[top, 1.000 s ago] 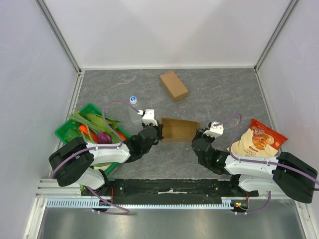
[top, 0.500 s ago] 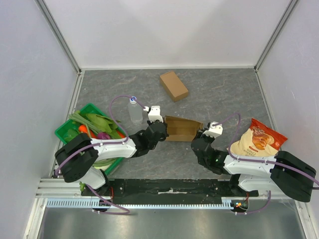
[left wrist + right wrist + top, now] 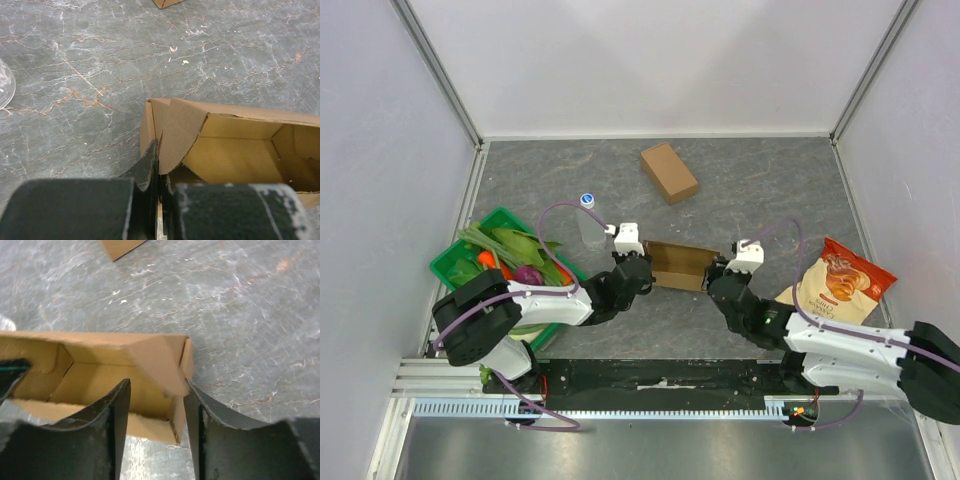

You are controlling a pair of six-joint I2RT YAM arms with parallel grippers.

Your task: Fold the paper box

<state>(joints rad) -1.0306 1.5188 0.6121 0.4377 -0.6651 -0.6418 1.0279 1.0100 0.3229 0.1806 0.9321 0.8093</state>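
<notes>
One box (image 3: 240,145) edge, left hand (image 3: 158,165) pinching (seemingly tight)

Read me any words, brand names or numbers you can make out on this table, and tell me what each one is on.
No text is legible in any view.
On the chip bag: printed lettering, too small and blurred to read.
On the open paper box: plain brown cardboard, no print showing.
On the closed cardboard box: no print visible.
On the clear bottle: no label can be made out.
</notes>
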